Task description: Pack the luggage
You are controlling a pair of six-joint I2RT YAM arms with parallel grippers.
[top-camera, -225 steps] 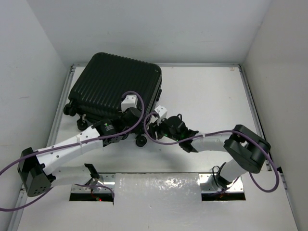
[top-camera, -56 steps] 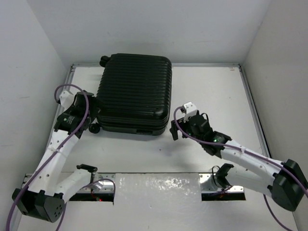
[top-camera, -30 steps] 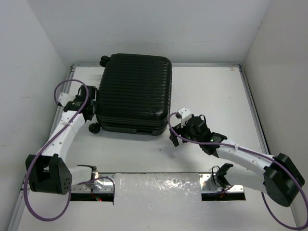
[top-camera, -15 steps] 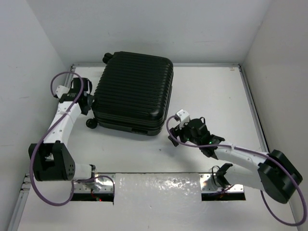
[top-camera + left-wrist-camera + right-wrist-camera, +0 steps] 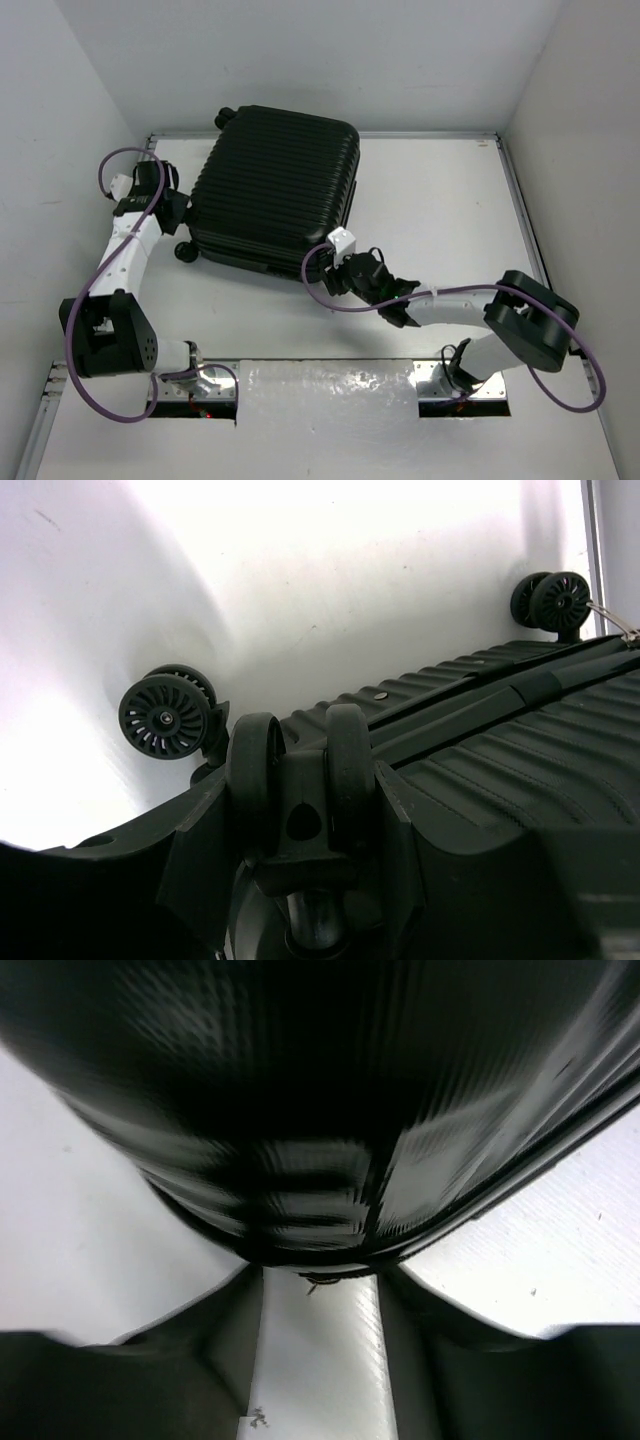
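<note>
The luggage (image 5: pixel 275 190), a black ribbed hard-shell suitcase, lies flat and closed at the back left of the table, turned slightly askew. My left gripper (image 5: pixel 172 212) is at its left side. In the left wrist view the gripper (image 5: pixel 305 785) is shut on a double caster wheel (image 5: pixel 300 760), one finger (image 5: pixel 200 850) on each side. My right gripper (image 5: pixel 328 278) is at the suitcase's near right corner. Its jaws (image 5: pixel 320 1285) stand apart with bare table between them, and the rounded shell (image 5: pixel 300 1110) sits just beyond the tips. A small dark tab (image 5: pixel 322 1282) hangs at the seam there.
Two more wheels show, one near the left side (image 5: pixel 165 717) and one at the far end (image 5: pixel 555 600). White walls enclose the table on three sides, with metal rails along the edges (image 5: pixel 520 200). A strip of crinkled plastic (image 5: pixel 330 395) lies between the arm bases.
The suitcase has swung, its left end moving back and left with my left gripper. My right arm has moved left to the near right corner, and its jaws have narrowed.
</note>
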